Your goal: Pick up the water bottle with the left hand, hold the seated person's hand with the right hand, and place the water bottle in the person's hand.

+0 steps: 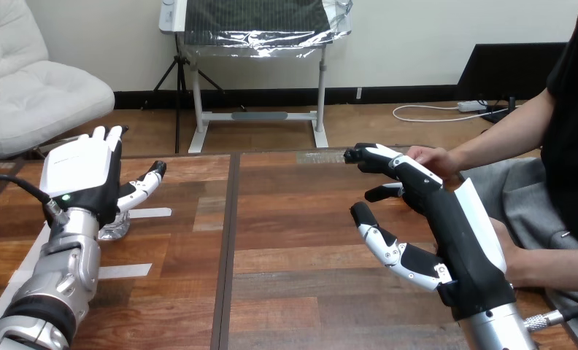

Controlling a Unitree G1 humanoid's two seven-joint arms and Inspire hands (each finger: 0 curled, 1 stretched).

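Table (301, 240): wooden planks in front of the robot, with a dark seam running front to back near the middle.
Left hand (82, 171): raised at the view's left, white back toward the camera, fingers straight and pointing up, thumb stuck out to the right.
Water bottle (115, 227): only a clear, crinkled bit showed, low on the table just below the left hand's palm and behind it. The hand hid the rest. Whether hand and bottle touched could not be told.
Label or writing: the bottle's side was hidden behind the hand, so nothing could be read.
Tape strips (150, 213): white and flat on the table, one just right of the bottle, another nearer the front edge.
Right hand (461, 248): at the view's right, reaching forward above the table, fingers loosely extended, thumb spread wide to the left.
Person's hand (430, 157): at the table's far right edge, close against the right hand's fingers. Whether the two touched could not be told.
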